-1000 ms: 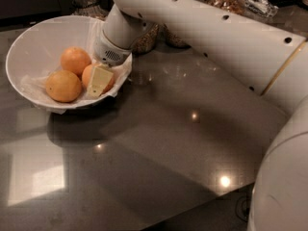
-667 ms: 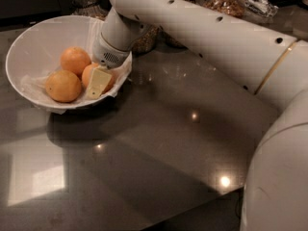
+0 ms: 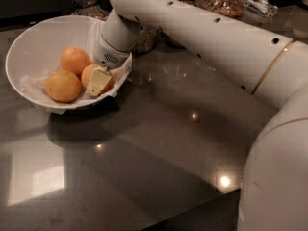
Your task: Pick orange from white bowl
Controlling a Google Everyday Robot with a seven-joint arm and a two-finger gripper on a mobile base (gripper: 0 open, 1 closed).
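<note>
The robot's gripper (image 3: 97, 78) sits low inside the white bowl (image 3: 36, 42) at the upper left of the frame, pressed against the orange (image 3: 88, 75) on the right side of the bowl. Whether the jaws are closed on the fruit cannot be told from this view. Since a second ago the gripper has barely shifted and is in nearly the same spot over the same orange. The white arm (image 3: 202, 37) now reaches further across the top of the frame, and the robot's body (image 3: 279, 167) fills more of the lower right corner. The orange has not left the bowl. It lies on crumpled white paper (image 3: 122, 71) beside two other oranges, one behind it (image 3: 74, 60) and one to the front left (image 3: 62, 85), and both are where they were before. The bowl stands on a dark, glossy table (image 3: 159, 143) that mirrors the ceiling lights. Glass jars (image 3: 226, 1) line the table's far edge along the top of the frame.
</note>
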